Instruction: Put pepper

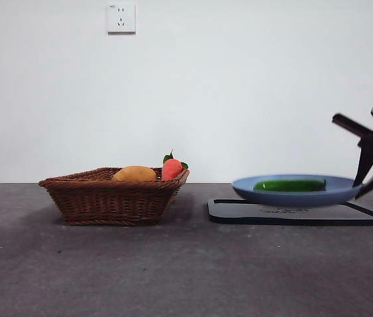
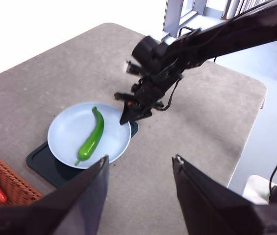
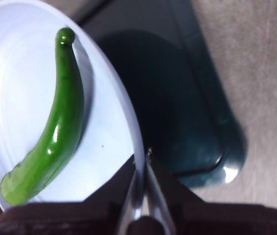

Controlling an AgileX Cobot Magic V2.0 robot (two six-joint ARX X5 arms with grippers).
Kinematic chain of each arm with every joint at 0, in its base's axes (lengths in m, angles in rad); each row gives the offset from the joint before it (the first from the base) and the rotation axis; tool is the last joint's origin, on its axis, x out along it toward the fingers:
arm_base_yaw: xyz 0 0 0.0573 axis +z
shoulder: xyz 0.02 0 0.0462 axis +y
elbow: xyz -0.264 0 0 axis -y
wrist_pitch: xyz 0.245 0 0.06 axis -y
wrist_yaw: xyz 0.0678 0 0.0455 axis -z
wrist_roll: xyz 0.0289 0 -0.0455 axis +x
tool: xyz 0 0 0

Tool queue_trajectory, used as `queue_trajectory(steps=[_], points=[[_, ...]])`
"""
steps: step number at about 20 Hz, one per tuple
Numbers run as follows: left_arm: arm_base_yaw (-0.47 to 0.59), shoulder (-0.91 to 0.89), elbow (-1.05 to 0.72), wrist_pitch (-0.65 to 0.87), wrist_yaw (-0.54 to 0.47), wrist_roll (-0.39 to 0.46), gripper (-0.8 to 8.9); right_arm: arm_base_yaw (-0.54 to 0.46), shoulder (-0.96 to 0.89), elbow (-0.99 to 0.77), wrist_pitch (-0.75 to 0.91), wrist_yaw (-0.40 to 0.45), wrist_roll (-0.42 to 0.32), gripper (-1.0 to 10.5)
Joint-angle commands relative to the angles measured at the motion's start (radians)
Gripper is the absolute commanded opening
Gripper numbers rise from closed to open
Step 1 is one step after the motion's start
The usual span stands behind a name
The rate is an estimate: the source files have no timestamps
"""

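The long glossy green pepper (image 1: 290, 185) lies in a pale blue plate (image 1: 272, 193) held just above a black mat (image 1: 292, 212) at the right. My right gripper (image 1: 364, 188) is at the plate's right edge. In the right wrist view my right gripper (image 3: 142, 156) is shut on the rim of the plate (image 3: 11, 73), beside the pepper (image 3: 55, 132). The left wrist view shows the pepper (image 2: 91, 139), the plate (image 2: 67, 129) and the right gripper (image 2: 128, 115) from above. My left gripper (image 2: 138, 166) is open and empty, high above the table.
A brown wicker basket (image 1: 107, 195) stands at the left and holds a yellow-orange fruit (image 1: 134, 174) and a red-orange item with green leaves (image 1: 171, 168). The basket's corner (image 2: 1, 181) shows in the left wrist view. The table's far edge lies beyond the right arm.
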Motion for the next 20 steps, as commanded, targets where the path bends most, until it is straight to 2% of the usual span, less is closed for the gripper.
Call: queue_trajectory(steps=[1,12,17,20], points=[[-0.005,0.007,0.016,-0.001,0.001,-0.014,2.34,0.001,0.042,0.020,0.029,-0.002,0.000,0.1],[-0.005,0.007,0.016,-0.003,0.001,-0.014,2.34,0.001,0.059,0.020,0.035,-0.002,-0.039,0.2],[-0.005,0.007,0.016,-0.024,0.001,-0.014,2.34,0.001,0.059,0.020,0.034,-0.002,-0.055,1.6],[-0.005,0.007,0.016,-0.038,0.001,-0.014,2.34,0.000,0.053,0.020,0.026,-0.003,-0.059,2.0]])
